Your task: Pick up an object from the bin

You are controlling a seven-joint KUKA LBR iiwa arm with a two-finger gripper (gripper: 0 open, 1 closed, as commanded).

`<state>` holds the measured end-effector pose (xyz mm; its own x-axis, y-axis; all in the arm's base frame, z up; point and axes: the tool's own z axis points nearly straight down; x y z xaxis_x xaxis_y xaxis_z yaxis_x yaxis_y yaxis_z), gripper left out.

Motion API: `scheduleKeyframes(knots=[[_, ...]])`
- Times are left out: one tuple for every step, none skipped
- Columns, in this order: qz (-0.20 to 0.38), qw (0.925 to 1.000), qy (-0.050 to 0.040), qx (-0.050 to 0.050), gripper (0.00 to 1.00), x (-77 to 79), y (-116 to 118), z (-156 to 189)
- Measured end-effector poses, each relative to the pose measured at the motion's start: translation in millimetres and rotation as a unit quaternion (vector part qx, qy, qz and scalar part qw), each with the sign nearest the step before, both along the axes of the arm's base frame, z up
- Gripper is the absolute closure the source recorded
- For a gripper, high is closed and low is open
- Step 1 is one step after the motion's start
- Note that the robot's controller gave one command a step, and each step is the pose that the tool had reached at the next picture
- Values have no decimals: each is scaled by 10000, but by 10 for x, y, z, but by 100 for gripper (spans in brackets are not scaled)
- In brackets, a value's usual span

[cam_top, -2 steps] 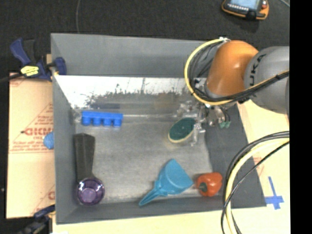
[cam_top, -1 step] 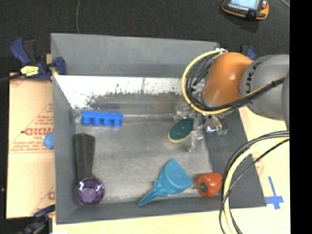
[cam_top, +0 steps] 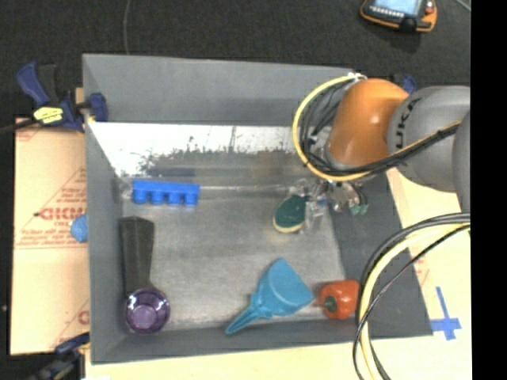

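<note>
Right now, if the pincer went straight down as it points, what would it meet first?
Probably the small dark-green oval thing with a pale rim, lying right at the pincer's tip; depth is unclear, so it could just miss it and meet the grey metal bin floor.

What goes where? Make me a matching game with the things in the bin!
Things:
1. blue brick
2. funnel
3. red thing
4. green thing

Places:
A. lower right corner
B. right beside the hand
C. upper left, near the back wall
D. along the front wall, in the middle

Pairs: 1-C, 2-D, 3-A, 4-B
</note>
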<state>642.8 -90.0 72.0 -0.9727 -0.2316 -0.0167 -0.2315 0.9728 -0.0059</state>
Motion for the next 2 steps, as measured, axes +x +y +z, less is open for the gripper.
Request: scheduleKeyframes(knots=[[0, 10000, 0, 0, 100, 0, 0, 0], [-5, 10000, -3, 1, 100, -3, -2, 69]])
